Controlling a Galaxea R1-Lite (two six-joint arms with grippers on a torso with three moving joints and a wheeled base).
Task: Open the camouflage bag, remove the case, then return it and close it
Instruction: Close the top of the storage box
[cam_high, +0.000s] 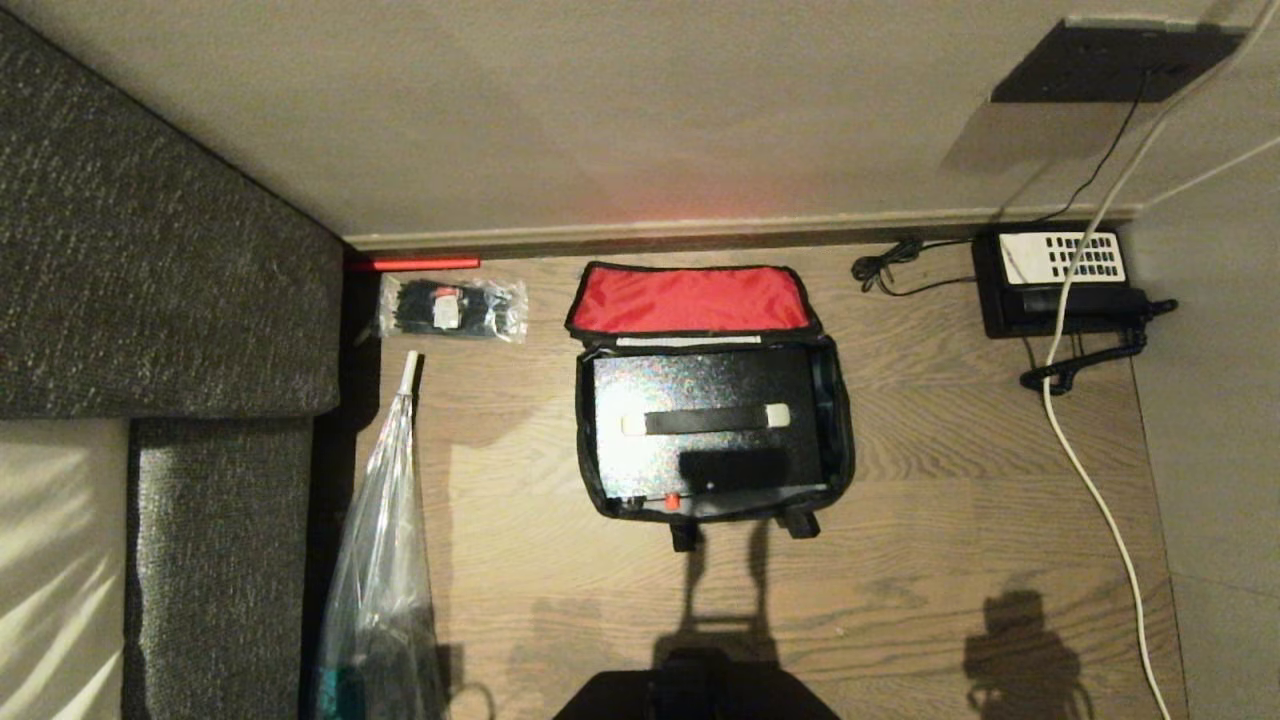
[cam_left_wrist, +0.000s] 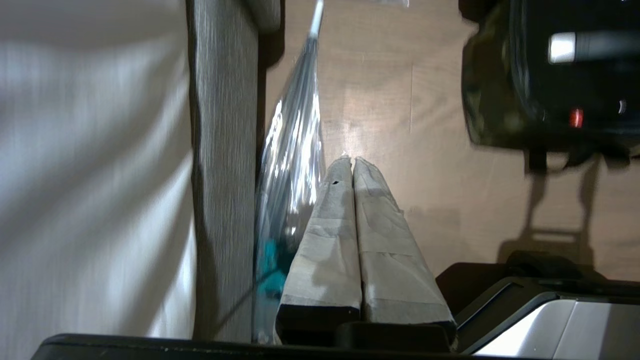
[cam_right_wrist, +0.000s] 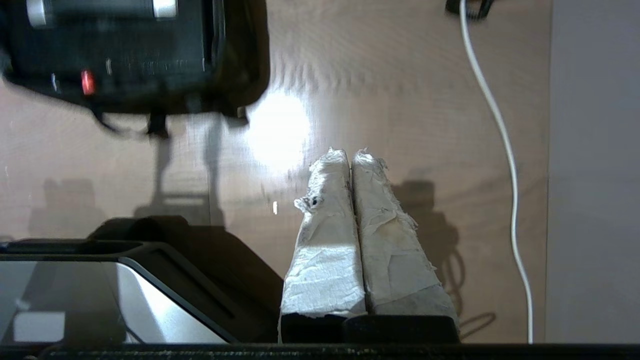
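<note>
The camouflage bag lies open on the wooden floor in the middle of the head view, its red-lined lid folded back toward the wall. The black case rests inside it, a black strap with pale ends across its top. Both arms stay back, outside the head view. My left gripper hangs shut and empty over bare floor, with the bag's corner far ahead of it. Over the floor short of the bag, my right gripper is shut on nothing.
A clear plastic umbrella lies left of the camouflage bag beside a dark sofa. A clear packet of black ties sits near the wall. A black telephone stands at the right, and a white cable runs down the floor.
</note>
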